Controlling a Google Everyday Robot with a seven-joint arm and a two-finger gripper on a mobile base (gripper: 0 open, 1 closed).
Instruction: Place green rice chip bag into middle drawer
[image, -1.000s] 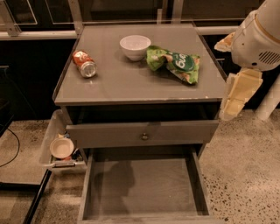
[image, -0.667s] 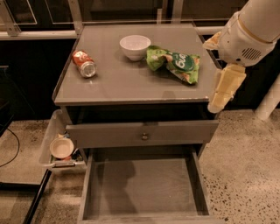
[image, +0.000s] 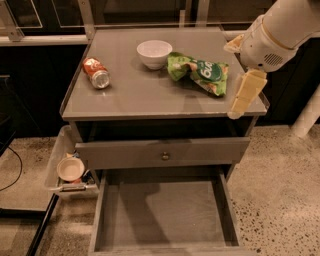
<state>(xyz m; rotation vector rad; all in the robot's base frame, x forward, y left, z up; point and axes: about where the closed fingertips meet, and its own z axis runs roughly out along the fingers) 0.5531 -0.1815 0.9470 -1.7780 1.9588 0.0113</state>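
Chip bag (image: 199, 74) on surface (image: 130, 95), ten o'clock of claw (image: 245, 95), near, not touching. Claw over right edge; wide open. Drawer (image: 165, 212) open below.

One high front view looks down on cabinet (image: 125, 97), tool (image: 244, 95) upper right.

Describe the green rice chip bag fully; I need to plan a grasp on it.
The green rice chip bag is a crumpled, shiny light-green foil pouch with a dark green round logo in white lettering facing up. It lies on the grey table top, toward the back right, its left end close beside the white bowl; whether they touch is unclear. Nothing holds it: the hand hangs just to its right, over the table's edge, apart from the bag.
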